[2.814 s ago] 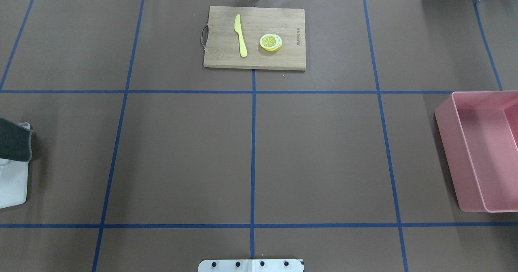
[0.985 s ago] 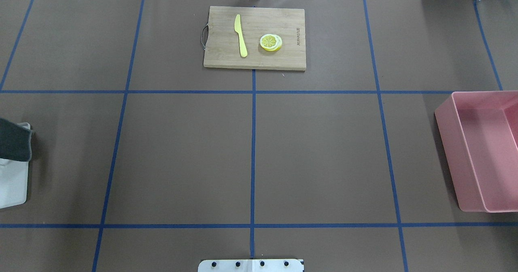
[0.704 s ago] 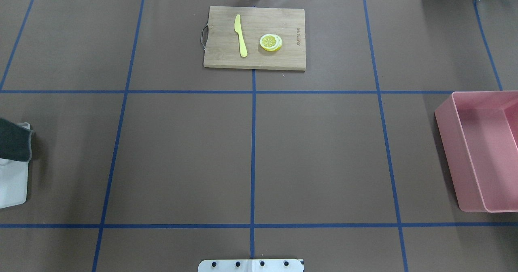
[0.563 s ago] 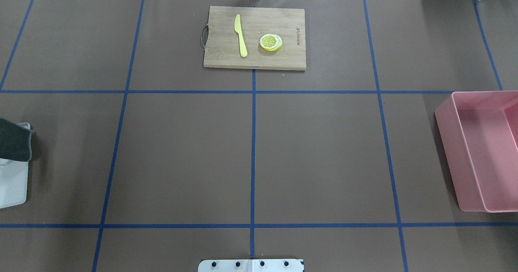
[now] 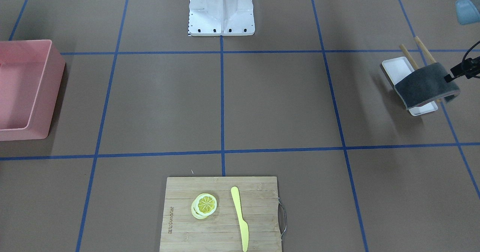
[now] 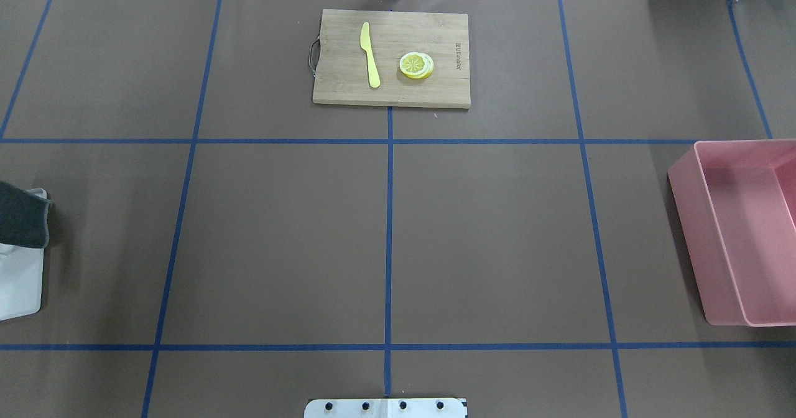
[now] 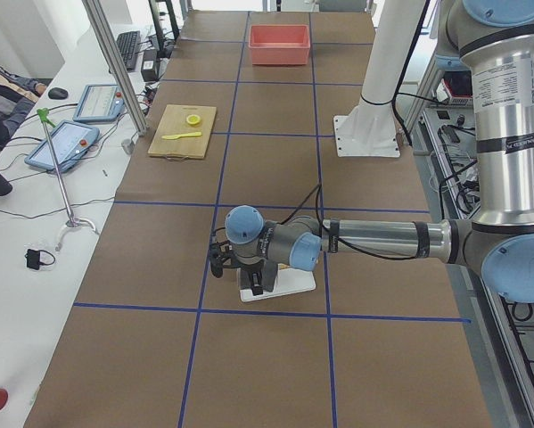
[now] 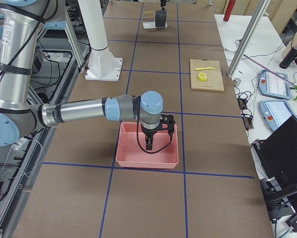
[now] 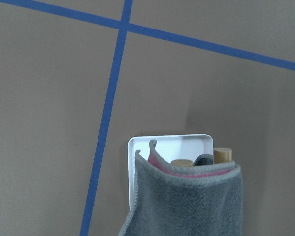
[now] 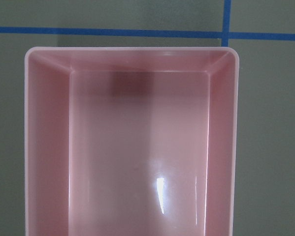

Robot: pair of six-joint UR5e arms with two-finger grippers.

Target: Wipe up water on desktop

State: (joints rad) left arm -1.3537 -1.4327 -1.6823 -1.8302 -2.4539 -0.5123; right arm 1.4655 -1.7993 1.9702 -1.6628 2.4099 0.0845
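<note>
The desktop [image 6: 280, 237] is matte brown with blue tape lines; I see no water on it. A grey towel [image 5: 423, 85] hangs over two wooden pegs [image 5: 408, 57] on a small white tray [image 5: 395, 68] at my left side. It also shows in the left wrist view [image 9: 186, 201]. My left gripper [image 7: 240, 272] is right at the towel; a black part of it touches the towel's end. The gripper is open; I cannot tell whether it is starting to close. My right gripper [image 8: 153, 141] hangs over the pink bin [image 8: 138, 161]; it is open.
A bamboo cutting board [image 6: 336, 88] at the far middle carries a yellow knife [image 6: 370, 57] and lemon slices [image 6: 416, 65]. The pink bin [image 6: 684, 188] stands at the right edge. The robot's white base [image 5: 221, 8] is at the near middle.
</note>
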